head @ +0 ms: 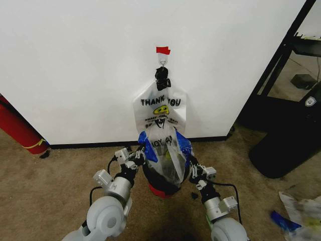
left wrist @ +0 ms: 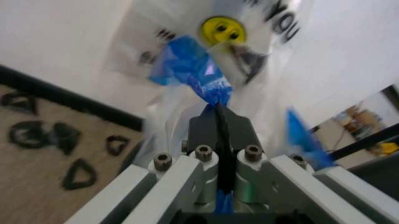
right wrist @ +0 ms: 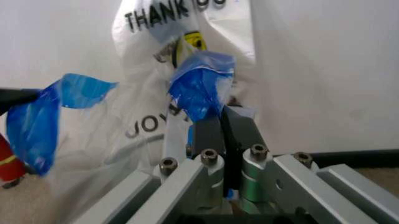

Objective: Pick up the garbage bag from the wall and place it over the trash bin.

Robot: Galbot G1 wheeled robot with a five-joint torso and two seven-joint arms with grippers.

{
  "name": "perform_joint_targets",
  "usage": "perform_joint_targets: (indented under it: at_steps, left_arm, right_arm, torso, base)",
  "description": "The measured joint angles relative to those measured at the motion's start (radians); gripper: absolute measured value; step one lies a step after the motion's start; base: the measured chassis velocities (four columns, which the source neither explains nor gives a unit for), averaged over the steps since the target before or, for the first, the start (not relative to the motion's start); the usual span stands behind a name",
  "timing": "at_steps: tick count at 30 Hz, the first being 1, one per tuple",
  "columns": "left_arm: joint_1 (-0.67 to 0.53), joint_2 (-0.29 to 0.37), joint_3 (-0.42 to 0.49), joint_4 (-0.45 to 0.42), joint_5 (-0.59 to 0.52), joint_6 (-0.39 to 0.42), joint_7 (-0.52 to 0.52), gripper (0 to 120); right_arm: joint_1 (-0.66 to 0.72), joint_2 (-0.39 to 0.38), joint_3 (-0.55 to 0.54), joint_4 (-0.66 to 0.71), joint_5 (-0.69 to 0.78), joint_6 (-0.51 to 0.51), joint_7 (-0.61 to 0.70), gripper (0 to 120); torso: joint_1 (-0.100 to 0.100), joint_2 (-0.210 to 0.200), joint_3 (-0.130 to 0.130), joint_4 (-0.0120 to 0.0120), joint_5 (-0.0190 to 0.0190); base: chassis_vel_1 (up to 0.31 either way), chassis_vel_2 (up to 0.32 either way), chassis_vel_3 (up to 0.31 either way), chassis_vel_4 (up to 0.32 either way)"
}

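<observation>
Blue-sided garbage bag (head: 165, 150), one, pinched by two claws: left claw (head: 139, 156), right claw (head: 192, 169).

We count three thin plastic bags: one whitish "THANK YOU" bag (head: 159, 108) hanging on the white wall (head: 75, 60), one blue-panelled translucent bag (head: 165, 153) below it, one on the floor at the right. One round black bin (head: 159, 187), one red cylinder (head: 17, 128), two tools: left tool (head: 140, 157), right tool (head: 191, 170).
</observation>
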Motion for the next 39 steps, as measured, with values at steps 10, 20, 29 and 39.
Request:
perform_joint_targets:
  at_steps: [10,20,29,39]
  left_arm:
    - [0.099,0.061,-0.077,-0.111,0.027,0.122,-0.117,0]
    - [0.119,0.051,-0.048,-0.069,0.051,0.186,-0.144,0]
    - [0.091,0.096,-0.101,-0.05,-0.008,0.191,-0.163,0]
    - [0.13,0.113,-0.121,-0.08,-0.024,0.211,-0.169,0]
  right_arm:
    - [-0.157,-0.003,0.074,0.146,-0.017,-0.131,0.173,0]
    - [-0.176,0.027,0.046,0.12,-0.035,-0.228,0.208,0]
    - [-0.081,0.001,0.034,0.092,0.063,-0.239,0.159,0]
    - [-0.1,-0.017,0.032,0.092,0.127,-0.319,0.184,0]
  torso:
    - [0.0,0.0,0.0,0.0,0.0]
    - [0.0,0.0,0.0,-0.0002,-0.0001]
    - [0.0,0.0,0.0,-0.0001,-0.0001]
    - [0.0,0.0,0.0,-0.0001,-0.0001]
  base:
    - [0.0,0.0,0.0,0.0]
    - [0.0,0.0,0.0,0.0]
    - [0.0,0.0,0.0,0.0]
    - [0.0,0.0,0.0,0.0]
